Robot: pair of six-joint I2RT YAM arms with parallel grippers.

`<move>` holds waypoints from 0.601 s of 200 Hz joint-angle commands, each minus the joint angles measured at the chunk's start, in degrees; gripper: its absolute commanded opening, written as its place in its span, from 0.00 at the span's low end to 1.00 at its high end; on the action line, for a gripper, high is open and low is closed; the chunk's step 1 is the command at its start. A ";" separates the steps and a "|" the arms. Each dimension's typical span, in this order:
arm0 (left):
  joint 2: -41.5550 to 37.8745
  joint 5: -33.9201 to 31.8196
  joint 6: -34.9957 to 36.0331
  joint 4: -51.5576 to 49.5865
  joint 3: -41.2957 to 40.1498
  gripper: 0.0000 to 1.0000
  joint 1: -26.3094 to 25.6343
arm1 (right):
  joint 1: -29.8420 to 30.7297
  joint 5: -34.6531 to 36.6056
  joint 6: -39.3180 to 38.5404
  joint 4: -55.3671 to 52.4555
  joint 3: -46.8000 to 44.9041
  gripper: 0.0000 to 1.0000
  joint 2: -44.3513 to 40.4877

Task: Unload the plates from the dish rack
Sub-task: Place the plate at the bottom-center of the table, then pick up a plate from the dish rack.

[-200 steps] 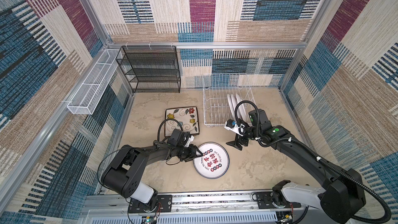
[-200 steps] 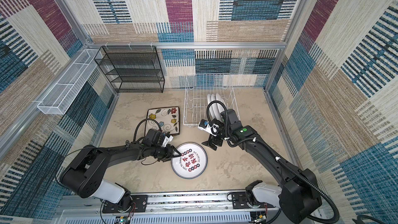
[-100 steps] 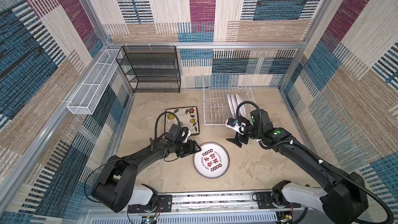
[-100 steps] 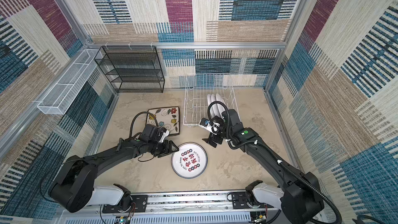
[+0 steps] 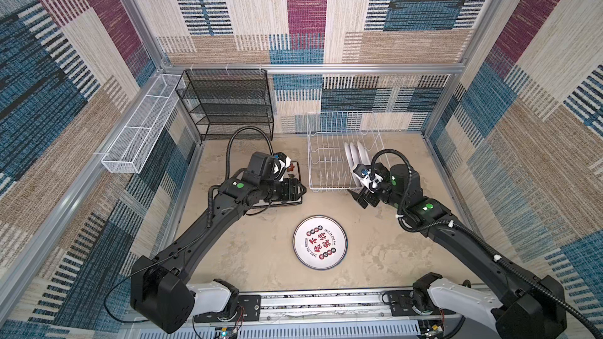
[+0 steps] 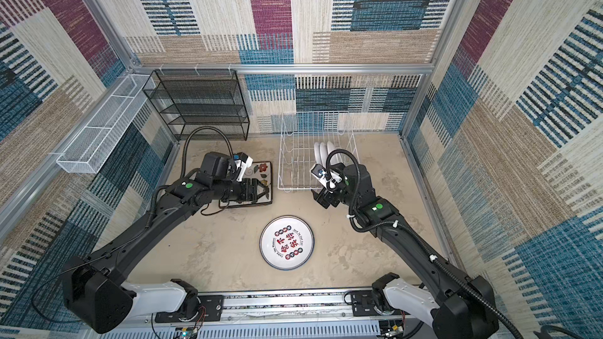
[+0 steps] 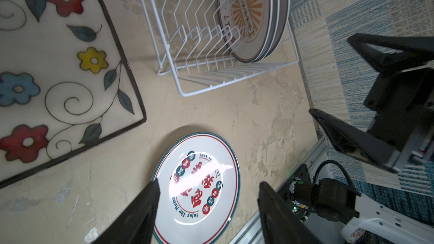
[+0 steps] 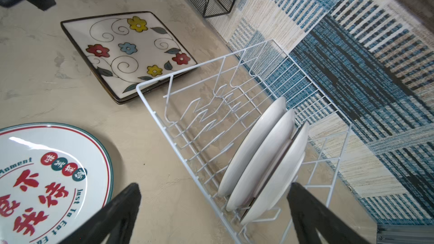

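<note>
- Left tool (image 7: 209, 184) is released: its two dark fingers (image 7: 143, 210) stand apart with nothing between them. In both top views it hangs over the near edge of the square plates (image 6: 261, 171), pointing toward the dish rack (image 5: 339, 123).
- Right tool (image 8: 215, 187) is also spread wide and grasps nothing. In a top view it sits (image 5: 359, 197) just off the rack's near right corner, clear of the wires.
- The square plates lie flat on the worktop (image 5: 261, 262), stacked face up just left of the rack, cream faces with red, yellow and blue flowers and dark rims. The right wrist view shows more than one edge in the stack; the count cannot be told.
- A round plate with red characters (image 5: 319, 242) lies flat on the worktop, near the front and between the two arms, apart from both the stack and the rack.
- Three round plates (image 8: 258, 156) stand on edge in the rack's right-hand slots, leaning close together. The left wrist view shows the orange sunburst face (image 7: 249, 12) of the outermost one.
- The rack's other slots hold nothing.
- A black mesh shelf unit (image 5: 228, 102) stands against the back wall, and a long white mesh basket (image 5: 140, 135) hangs on the left wall.
</note>
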 commanded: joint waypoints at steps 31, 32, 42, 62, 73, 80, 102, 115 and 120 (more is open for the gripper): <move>9.58 0.52 3.04 -1.55 13.18 0.68 -1.70 | -3.47 -3.48 5.85 0.84 1.26 1.00 -0.55; 9.81 0.59 3.05 -1.48 13.33 0.68 -1.78 | -3.52 -3.72 6.01 0.76 1.30 1.00 -0.51; 12.09 1.07 3.07 -0.72 15.70 0.68 -2.34 | -4.97 -5.36 7.45 0.15 1.48 1.00 -0.64; 16.58 2.03 2.68 1.13 19.67 0.67 -3.78 | -7.35 -8.08 9.56 -1.46 1.95 1.00 -0.73; 19.27 2.26 2.40 1.86 21.89 0.67 -4.67 | -8.10 -8.41 10.33 -1.95 1.88 1.00 -0.88; 20.95 2.40 2.24 2.51 23.23 0.67 -5.21 | -8.43 -8.49 10.77 -2.07 1.70 1.00 -0.91; 25.85 2.35 1.09 5.12 26.98 0.67 -6.80 | -9.87 -9.80 12.69 -2.34 1.48 1.00 -0.91; 28.87 2.67 0.40 6.66 29.35 0.66 -7.46 | -10.81 -9.61 13.97 -1.98 1.22 1.00 -0.88; 29.97 2.62 0.15 7.13 30.17 0.66 -7.65 | -11.20 -9.49 14.35 -1.97 1.17 1.00 -0.95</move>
